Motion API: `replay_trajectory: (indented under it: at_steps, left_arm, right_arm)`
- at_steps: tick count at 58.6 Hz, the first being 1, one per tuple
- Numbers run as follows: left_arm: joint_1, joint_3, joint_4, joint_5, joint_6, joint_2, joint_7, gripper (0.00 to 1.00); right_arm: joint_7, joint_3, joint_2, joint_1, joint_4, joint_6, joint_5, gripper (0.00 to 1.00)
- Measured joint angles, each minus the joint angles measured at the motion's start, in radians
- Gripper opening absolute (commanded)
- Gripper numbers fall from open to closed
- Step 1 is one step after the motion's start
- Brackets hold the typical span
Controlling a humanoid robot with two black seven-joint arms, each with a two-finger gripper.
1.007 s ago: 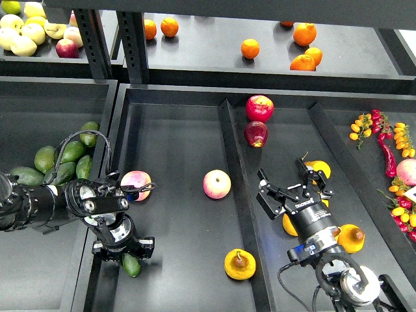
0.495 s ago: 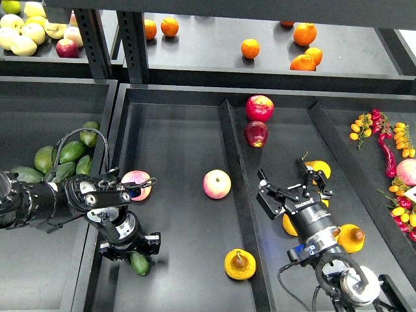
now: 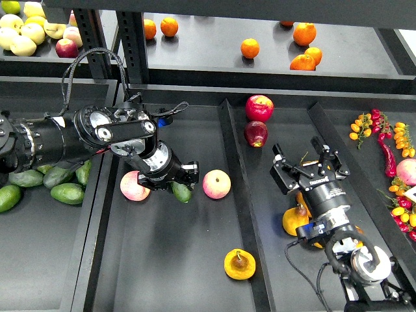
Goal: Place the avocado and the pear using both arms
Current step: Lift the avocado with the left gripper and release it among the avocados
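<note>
My left gripper is shut on a dark green avocado and holds it over the middle tray, between two pink apples. A yellow-orange pear lies stem-end up at the front of the same tray. My right gripper is open and empty over the right tray. Another pear lies just in front of it beside the wrist. More avocados lie in the left bin, partly hidden by my left arm.
Pink apples flank the held avocado. Two red apples sit at the back of the right tray. A raised divider separates the trays. Oranges lie on the upper shelf. Peppers and small tomatoes lie at far right.
My left gripper has carried the avocado from the tray's front left corner back and right, to between the apples. My right gripper has shifted slightly back and right, uncovering the pear.
</note>
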Motion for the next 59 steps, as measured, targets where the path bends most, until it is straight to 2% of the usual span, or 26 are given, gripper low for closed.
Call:
replay_trajectory:
  at_steps: [12, 25, 49, 59]
  left_arm:
    - [-0.023, -0.006, -0.063, 0.005, 0.000, 0.117, 0.000, 0.09]
    - [-0.012, -0.049, -0.115, 0.081, 0.000, 0.314, 0.000, 0.10]
    - [0.227, -0.266, -0.123, 0.265, 0.000, 0.538, 0.000, 0.10]
    - [0.329, -0.369, -0.123, 0.328, 0.000, 0.557, 0.000, 0.11]
  right_arm:
    - [-0.001, 0.063, 0.000, 0.080, 0.001, -0.055, 0.050, 1.00]
    - [-0.001, 0.093, 0.000, 0.124, 0.001, -0.068, 0.088, 1.00]
    - [0.000, 0.094, 0.000, 0.128, 0.008, -0.066, 0.093, 1.00]
    - [0.000, 0.094, 0.000, 0.120, 0.010, -0.059, 0.095, 1.00]
